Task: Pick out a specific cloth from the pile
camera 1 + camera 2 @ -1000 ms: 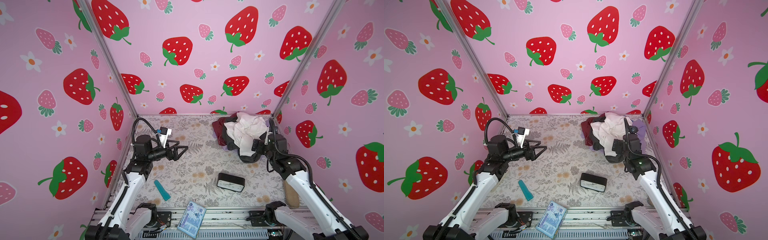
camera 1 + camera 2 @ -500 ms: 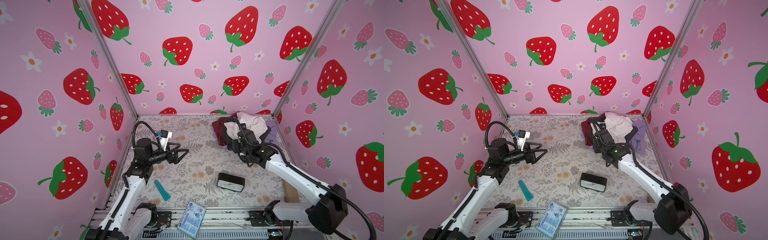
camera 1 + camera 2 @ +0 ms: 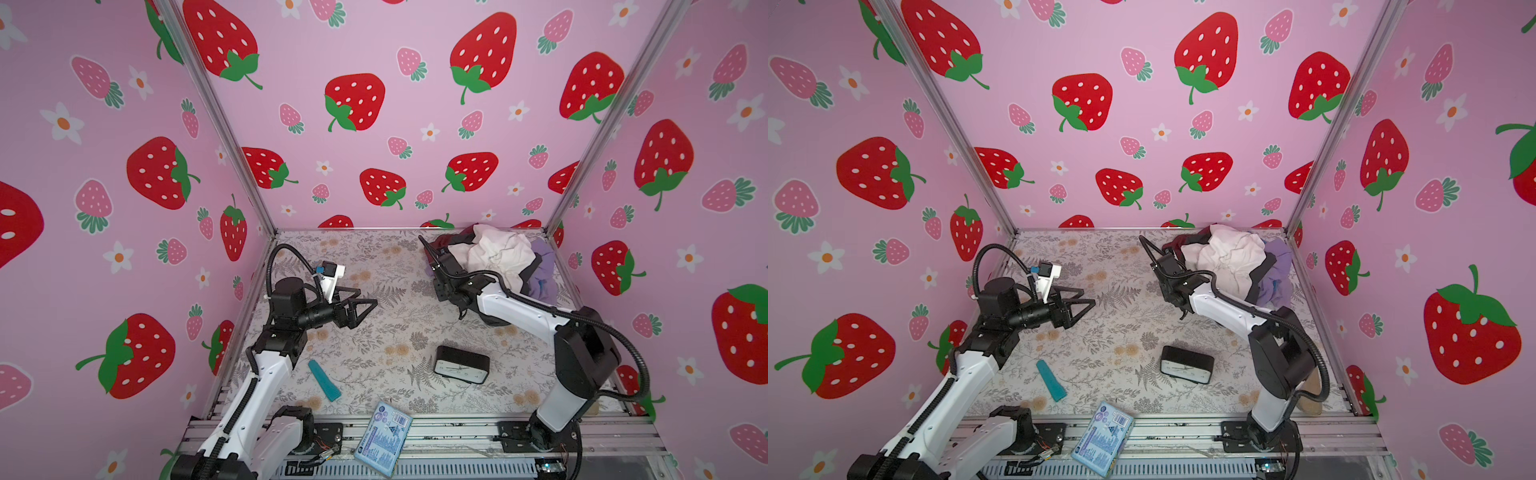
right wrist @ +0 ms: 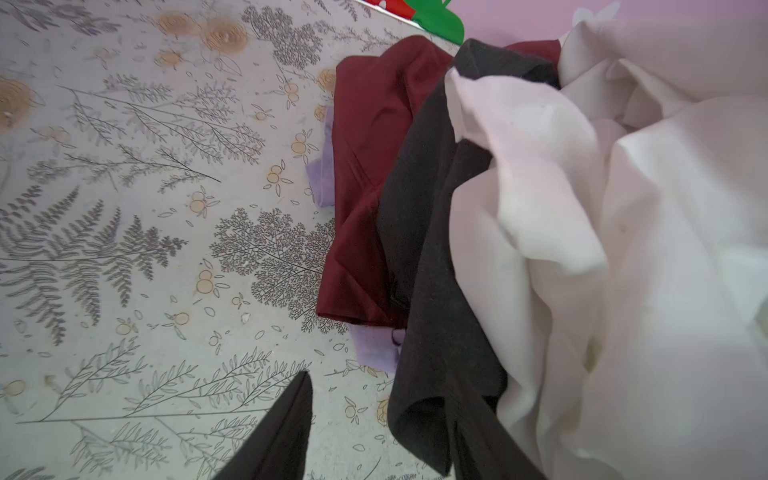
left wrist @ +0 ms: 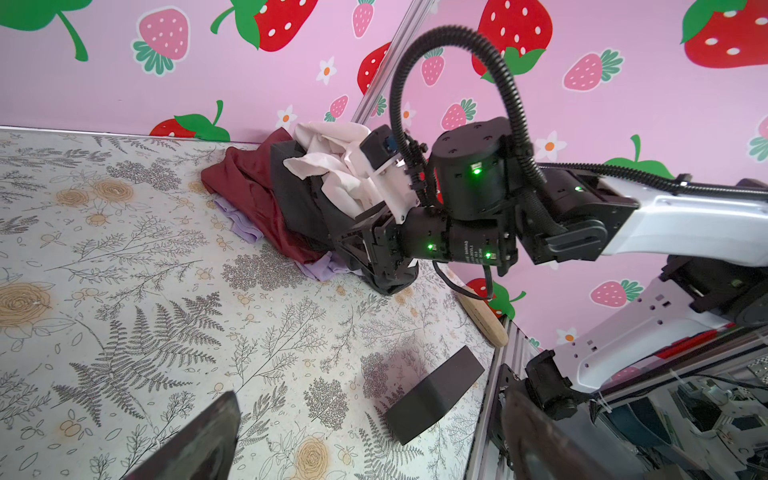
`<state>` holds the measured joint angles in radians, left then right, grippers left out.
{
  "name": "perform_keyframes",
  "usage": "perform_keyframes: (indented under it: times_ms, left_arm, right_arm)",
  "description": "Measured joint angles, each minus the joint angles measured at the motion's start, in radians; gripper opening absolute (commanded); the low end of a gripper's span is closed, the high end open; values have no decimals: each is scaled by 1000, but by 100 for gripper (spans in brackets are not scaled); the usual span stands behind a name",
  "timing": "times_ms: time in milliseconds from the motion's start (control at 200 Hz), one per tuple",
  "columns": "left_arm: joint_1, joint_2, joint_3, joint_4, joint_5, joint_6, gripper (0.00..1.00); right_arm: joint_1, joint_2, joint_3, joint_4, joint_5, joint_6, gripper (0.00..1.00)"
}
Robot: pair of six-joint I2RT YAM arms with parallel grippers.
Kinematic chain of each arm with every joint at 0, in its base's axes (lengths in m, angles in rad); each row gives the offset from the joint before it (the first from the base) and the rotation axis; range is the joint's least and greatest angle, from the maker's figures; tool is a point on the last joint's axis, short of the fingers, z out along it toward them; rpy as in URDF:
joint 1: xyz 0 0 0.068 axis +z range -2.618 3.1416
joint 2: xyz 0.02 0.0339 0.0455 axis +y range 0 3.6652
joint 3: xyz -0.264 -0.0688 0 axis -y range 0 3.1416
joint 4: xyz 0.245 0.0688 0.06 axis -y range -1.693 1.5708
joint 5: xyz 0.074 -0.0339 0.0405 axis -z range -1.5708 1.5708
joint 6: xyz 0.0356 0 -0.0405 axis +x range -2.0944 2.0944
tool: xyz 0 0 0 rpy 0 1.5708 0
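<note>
Blue packet (image 3: pixel 384 442) lies nearer than the clock (image 3: pixel 461 365); its print is too small to read. Left of the clock, my left gripper (image 3: pixel 368 306) hangs wide and empty. Beyond the clock, my right gripper (image 5: pixel 365 266) is at the cloth (image 4: pixel 432 291), which is draped on the pile (image 3: pixel 540 266) under the white shirt (image 3: pixel 498 253). Pinched or not, I cannot tell.

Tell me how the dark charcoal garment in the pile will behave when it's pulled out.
Likely floppy: the dark garment lies in soft folds. It'll probably drag the white shirt draped over it. Seems matte, so unlikely to slip.
</note>
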<state>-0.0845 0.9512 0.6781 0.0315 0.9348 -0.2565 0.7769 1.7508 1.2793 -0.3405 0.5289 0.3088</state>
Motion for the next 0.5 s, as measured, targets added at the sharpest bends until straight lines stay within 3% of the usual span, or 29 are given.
perform_keyframes:
  times_ms: [65, 170, 500]
  left_arm:
    - [0, 6, 0, 2, -2, 1, 99]
    - [0, 9, 0, 4, -6, 2, 99]
    - [0, 20, -8, 22, -8, 6, 99]
  right_arm:
    - [0, 35, 11, -2, 24, -8, 52]
    - [0, 77, 20, -3, 57, -23, 43]
    - [0, 154, 82, -11, 167, -68, 42]
